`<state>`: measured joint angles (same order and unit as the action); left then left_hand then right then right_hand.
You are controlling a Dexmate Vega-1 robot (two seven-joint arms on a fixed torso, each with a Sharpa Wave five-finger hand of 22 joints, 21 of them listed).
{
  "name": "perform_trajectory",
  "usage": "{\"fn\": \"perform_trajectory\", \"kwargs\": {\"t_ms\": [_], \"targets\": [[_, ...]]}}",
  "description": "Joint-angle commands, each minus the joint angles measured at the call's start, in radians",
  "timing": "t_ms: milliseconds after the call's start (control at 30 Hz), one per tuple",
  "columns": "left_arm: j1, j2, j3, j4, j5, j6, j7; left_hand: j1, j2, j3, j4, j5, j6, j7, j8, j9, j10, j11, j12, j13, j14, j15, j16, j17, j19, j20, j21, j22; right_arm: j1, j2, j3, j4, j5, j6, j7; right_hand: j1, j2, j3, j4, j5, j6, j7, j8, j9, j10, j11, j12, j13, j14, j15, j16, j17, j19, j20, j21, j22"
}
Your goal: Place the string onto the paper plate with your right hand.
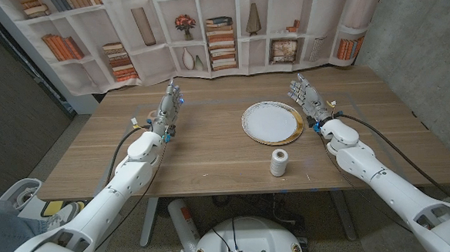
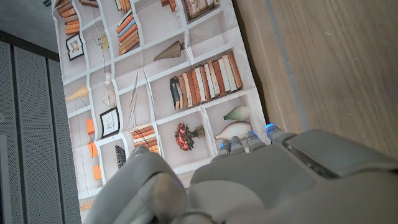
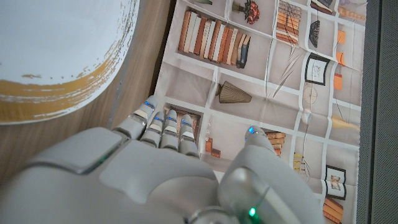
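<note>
**Right hand idle beside plate; string not yet approached**

Right hand [image 1: 307,98] is held level, pointing forward, past the plate's outer side, fingers extended and apart, holding nothing. In the right wrist view the same hand [image 3: 155,174] shows its fingers straight, with the gold-edged paper plate [image 3: 56,56] just beside them.

Nearest to the right hand is the paper plate [image 1: 272,122], close to its inner side and bare. The string [image 1: 279,162], a small white spool standing on end, sits nearer the robot than the hand and inward of it, close to the table's front edge and just short of the plate's near rim. Hand and spool are apart, with no contact.

Farther off, well across the wooden table [image 1: 211,154], the left hand [image 1: 167,107] is held level likewise, fingers apart and empty.

Risks, as judged from this position:
- The spool is upright and narrow; a sideways brush from the fingers during the reach back would likely topple it and let it roll, possibly off the near edge.
- A grip on the wound thread alone may slip or loosen turns.
- The plate is light; a knock from the forearm could shift it.
</note>
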<state>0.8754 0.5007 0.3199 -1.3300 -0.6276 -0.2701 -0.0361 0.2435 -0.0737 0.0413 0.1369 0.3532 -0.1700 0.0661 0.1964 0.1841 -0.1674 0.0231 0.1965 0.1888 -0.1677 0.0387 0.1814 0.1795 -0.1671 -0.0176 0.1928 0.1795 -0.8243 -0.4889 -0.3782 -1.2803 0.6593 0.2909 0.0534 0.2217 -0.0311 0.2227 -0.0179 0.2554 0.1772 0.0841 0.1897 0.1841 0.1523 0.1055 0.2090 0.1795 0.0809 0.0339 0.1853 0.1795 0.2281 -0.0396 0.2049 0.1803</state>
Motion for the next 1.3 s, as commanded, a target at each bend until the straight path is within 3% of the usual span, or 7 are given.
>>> {"fn": "perform_trajectory", "kwargs": {"t_ms": [33, 467, 1300], "targets": [[0.043, -0.073, -0.111, -0.026, 0.084, 0.058, -0.057, 0.013, 0.003, -0.002, 0.005, 0.005, -0.045, 0.004, 0.005, 0.005, -0.024, 0.001, 0.006, 0.001, -0.057, 0.002, 0.006, 0.005, -0.055, -0.003, 0.005, 0.004, 0.015, 0.021, -0.005, 0.012, 0.012, 0.001, 0.026, 0.011, -0.001, 0.009, -0.002, 0.005, 0.009, 0.001, 0.005, 0.004, 0.01, 0.001, 0.006, 0.004, 0.007, -0.003, 0.005, 0.004, 0.006, -0.014, 0.005, 0.005], [0.044, -0.125, -0.17, -0.034, 0.161, 0.09, -0.094, 0.015, 0.008, -0.004, 0.003, 0.009, -0.04, 0.005, 0.006, 0.005, -0.021, 0.001, 0.008, 0.001, -0.056, 0.003, 0.007, 0.005, -0.055, -0.003, 0.006, 0.004, 0.011, 0.019, -0.004, 0.004, -0.002, 0.017, 0.023, 0.014, 0.003, 0.01, -0.004, 0.002, 0.009, 0.001, 0.005, 0.004, 0.014, 0.0, 0.006, 0.004, 0.011, -0.002, 0.005, 0.003, 0.006, -0.015, 0.004, 0.005], [0.063, -0.137, -0.204, -0.077, 0.21, 0.121, -0.115, 0.021, 0.017, -0.006, -0.002, 0.015, -0.029, 0.001, 0.008, 0.005, -0.012, 0.001, 0.011, 0.001, -0.05, 0.004, 0.009, 0.004, -0.057, 0.002, 0.006, 0.003, -0.062, -0.044, 0.011, -0.098, 0.008, 0.02, 0.048, 0.033, 0.013, 0.017, -0.017, -0.005, 0.014, -0.001, 0.007, 0.004, 0.04, -0.007, 0.013, 0.004, 0.041, -0.001, 0.011, 0.002, 0.023, -0.01, 0.008, 0.005]]}}
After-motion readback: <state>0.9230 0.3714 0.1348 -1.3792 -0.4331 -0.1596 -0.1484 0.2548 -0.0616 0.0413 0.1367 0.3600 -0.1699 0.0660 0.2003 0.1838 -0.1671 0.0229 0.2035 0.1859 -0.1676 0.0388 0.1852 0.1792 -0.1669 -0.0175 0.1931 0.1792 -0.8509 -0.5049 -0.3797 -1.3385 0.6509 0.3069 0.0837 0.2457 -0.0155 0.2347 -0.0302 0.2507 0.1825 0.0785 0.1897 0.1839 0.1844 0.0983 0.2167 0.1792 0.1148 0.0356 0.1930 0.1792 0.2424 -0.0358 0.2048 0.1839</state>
